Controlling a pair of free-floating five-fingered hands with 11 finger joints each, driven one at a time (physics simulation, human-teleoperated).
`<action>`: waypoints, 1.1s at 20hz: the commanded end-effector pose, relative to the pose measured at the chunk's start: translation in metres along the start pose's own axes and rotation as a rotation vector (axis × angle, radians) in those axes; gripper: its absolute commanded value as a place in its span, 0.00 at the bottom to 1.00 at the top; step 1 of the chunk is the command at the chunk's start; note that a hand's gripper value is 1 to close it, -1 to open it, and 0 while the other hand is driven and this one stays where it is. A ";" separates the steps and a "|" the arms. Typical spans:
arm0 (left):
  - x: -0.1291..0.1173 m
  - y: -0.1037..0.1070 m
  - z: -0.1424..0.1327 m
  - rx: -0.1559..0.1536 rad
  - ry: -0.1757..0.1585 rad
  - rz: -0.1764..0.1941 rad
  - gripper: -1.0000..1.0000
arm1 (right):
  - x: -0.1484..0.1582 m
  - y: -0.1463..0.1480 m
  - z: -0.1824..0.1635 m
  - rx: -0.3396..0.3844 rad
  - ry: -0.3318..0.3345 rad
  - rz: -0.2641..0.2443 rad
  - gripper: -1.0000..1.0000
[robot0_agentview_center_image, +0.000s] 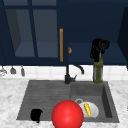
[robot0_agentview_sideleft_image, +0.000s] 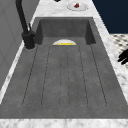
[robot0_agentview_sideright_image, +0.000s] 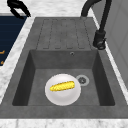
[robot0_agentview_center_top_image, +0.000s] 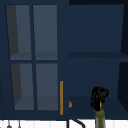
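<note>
My right hand (robot0_agentview_center_image: 99, 48) is curled round the top of a tall olive-green bottle (robot0_agentview_center_image: 98, 71) that is held upright in the air in front of the open cabinet above the sink. The upper view has the same right hand (robot0_agentview_center_top_image: 98, 97) on the bottle's neck (robot0_agentview_center_top_image: 99, 117), in front of the open cabinet shelf. My left hand (robot0_agentview_center_image: 36, 115) hangs idle at the sink's front left corner, fingers relaxed and holding nothing. It appears as a hand (robot0_agentview_sideleft_image: 123, 56) at the left side view's right edge and as a hand (robot0_agentview_sideright_image: 17, 7) at the right side view's top left.
A white plate (robot0_agentview_sideright_image: 62, 96) with a corn cob (robot0_agentview_sideright_image: 62, 85) lies in the basin beside the drain (robot0_agentview_sideright_image: 82, 80). A red ball (robot0_agentview_center_image: 67, 115) shows in front of the sink in the front view. The black faucet (robot0_agentview_center_image: 68, 75) stands behind the sink. The cabinet's glass door (robot0_agentview_center_image: 32, 32) has a gold handle (robot0_agentview_center_image: 61, 45).
</note>
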 end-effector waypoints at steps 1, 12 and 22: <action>0.000 0.000 0.000 0.000 0.000 0.000 0.50 | 0.018 -0.026 0.011 -0.039 0.021 -0.011 1.00; 0.000 0.000 0.000 0.000 0.000 0.000 0.50 | 0.042 -0.103 0.019 -0.051 -0.006 -0.012 1.00; 0.000 0.000 0.000 0.000 0.000 0.000 0.50 | 0.041 -0.140 -0.039 -0.089 -0.026 -0.032 1.00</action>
